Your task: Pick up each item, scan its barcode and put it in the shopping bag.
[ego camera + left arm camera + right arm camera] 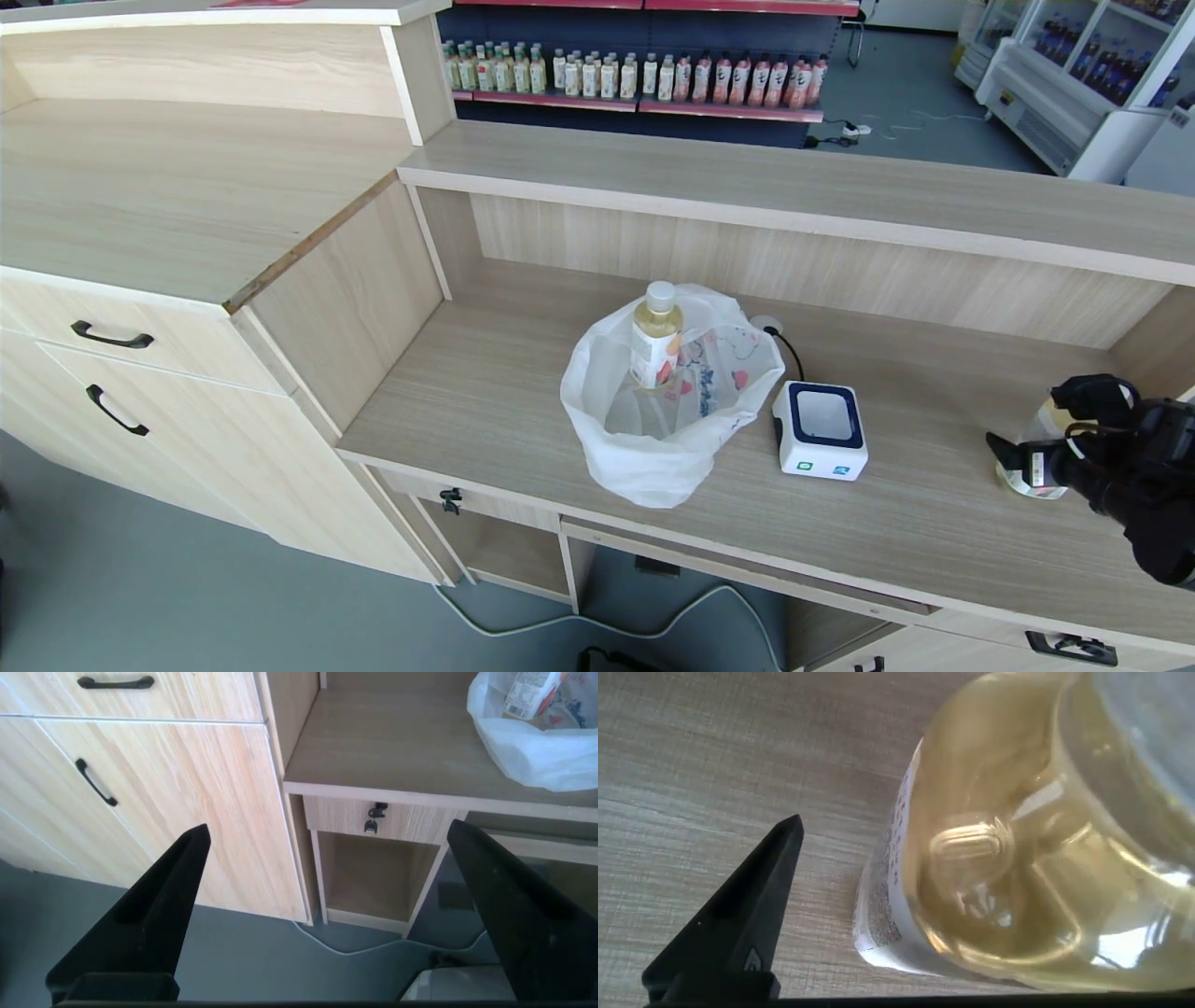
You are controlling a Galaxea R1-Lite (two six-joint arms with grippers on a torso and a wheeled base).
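A: Where the counter (504, 392) runs out to the right, what is the right gripper (1032, 425) doing?

B: It sits around the second bottle (1030, 462), jaws wide. In the right wrist view one finger (747, 915) stands apart from the bottle's wall (1018, 840), bare wood between them. The other finger is hidden.

A: Bottle's axis?

B: Base down on the counter and long axis near vertical, going by the head view. The gripper covers its top. Yellow liquid, pale label low on the side.

A: And the other one?

B: The bagged bottle (655, 336) stands upright inside the shopping bag (644, 457), white cap pointing up, neck and cap above the bag's rim. Same yellow liquid, label facing the robot.

A: The bag?

B: White plastic, mouth open upward, near the middle of the counter. The scanner (822, 429) lies just beside it on the right, window up, between the bag and the second bottle.

A: Left gripper (327, 831)?

B: Spread wide, holding nothing, low beside the cabinet (187, 784) at the counter's left end. A corner of the bag (533, 747) shows above it.

A: Counts?

B: Two bottles, one bag, one scanner on the counter. Two black drawer handles (112, 336) on the cabinet. A row of shelf bottles (635, 75) beyond, not counted.
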